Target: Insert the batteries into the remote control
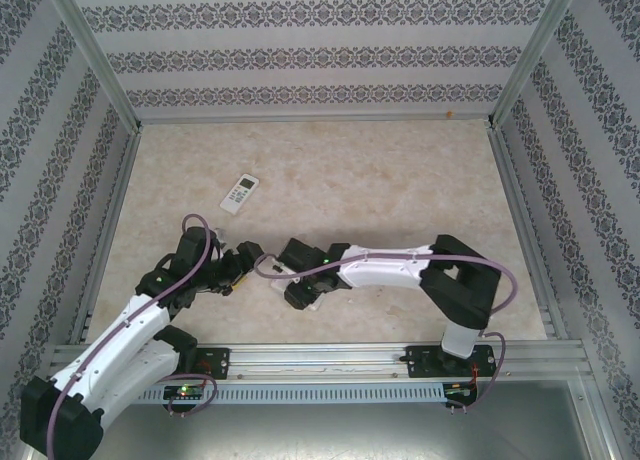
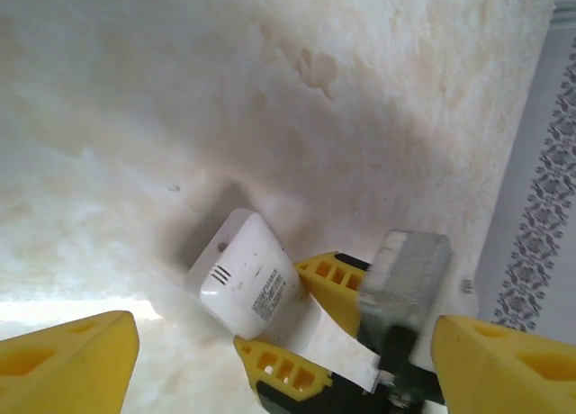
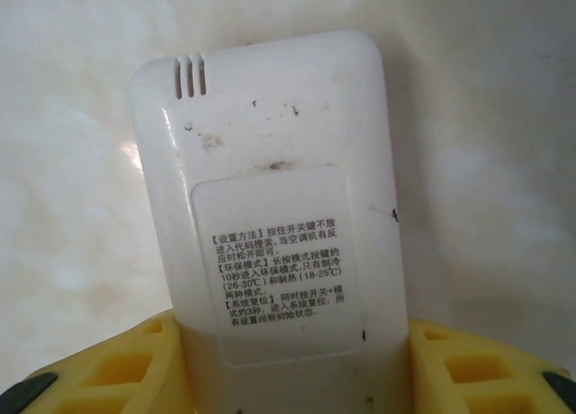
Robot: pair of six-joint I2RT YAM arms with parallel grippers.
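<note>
Your right gripper (image 3: 292, 360) clamps the remote (image 3: 270, 189) by its long sides, back upward, close to the table's (image 1: 400, 170) near edge; whether it is lifted is unclear. The left gripper (image 1: 243, 261) gapes beside it. Light, stiff, glossy plastic, probably slippery: hold those sides.

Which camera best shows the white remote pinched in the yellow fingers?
The right wrist view: the remote is close up, its back, vent slots and printed label sharp. The left wrist view shows one end, small, between the right fingers. From the top, the right arm hides most of it.
</note>
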